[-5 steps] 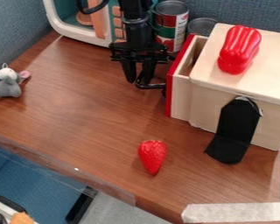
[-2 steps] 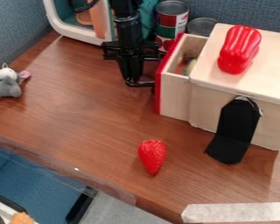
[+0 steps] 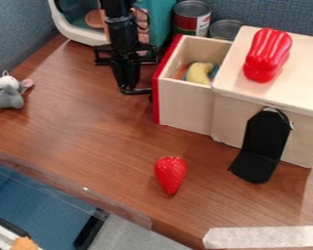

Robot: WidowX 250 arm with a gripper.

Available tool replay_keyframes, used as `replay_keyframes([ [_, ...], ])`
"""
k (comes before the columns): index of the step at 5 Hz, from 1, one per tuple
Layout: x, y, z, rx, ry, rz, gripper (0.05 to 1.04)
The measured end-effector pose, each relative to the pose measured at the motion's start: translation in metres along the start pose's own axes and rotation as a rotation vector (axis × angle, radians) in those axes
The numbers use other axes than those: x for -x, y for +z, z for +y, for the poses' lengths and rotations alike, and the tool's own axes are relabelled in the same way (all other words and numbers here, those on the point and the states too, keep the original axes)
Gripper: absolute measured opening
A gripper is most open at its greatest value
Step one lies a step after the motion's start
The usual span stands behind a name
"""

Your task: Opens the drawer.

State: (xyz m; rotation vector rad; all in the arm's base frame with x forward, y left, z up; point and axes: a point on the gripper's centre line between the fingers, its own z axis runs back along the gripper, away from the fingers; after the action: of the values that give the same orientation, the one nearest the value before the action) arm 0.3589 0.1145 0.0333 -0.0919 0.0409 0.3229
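Pincer (image 3: 126,89), black, hangs nose-down at the outer end of a black hooked handle (image 3: 141,91); whether it is apart or together, I cannot tell. The handle sticks out from the red front panel (image 3: 157,102) of a pale wooden drawer (image 3: 185,107), which stands open from its pale wooden box (image 3: 231,117) near the bench's (image 3: 94,132) far edge. Inside the drawer lies a curved yellow object (image 3: 198,73). A glossy red toy bell pepper (image 3: 267,56) rests on the box top, and a bent black plate (image 3: 267,141) stands against the box's near side. Behind the drawer are a tall metal can with a red-and-white label (image 3: 191,19) and a shorter metal can (image 3: 224,30). A white-and-teal toy appliance (image 3: 87,38) stands by the bench's far corner. A small grey plush mouse (image 3: 8,93) sits by a side edge; a red plastic strawberry (image 3: 170,173) lies toward the near edge.
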Motion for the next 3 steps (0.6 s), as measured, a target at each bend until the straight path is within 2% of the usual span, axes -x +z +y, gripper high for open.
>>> replay_keyframes([
  [1,0.0,0.001,0.006,-0.002,0.014,0.0,0.17],
  [2,-0.008,0.01,0.011,0.008,0.047,-0.037,0.393],
  [3,-0.009,0.02,0.011,0.002,0.028,-0.07,0.699],
])
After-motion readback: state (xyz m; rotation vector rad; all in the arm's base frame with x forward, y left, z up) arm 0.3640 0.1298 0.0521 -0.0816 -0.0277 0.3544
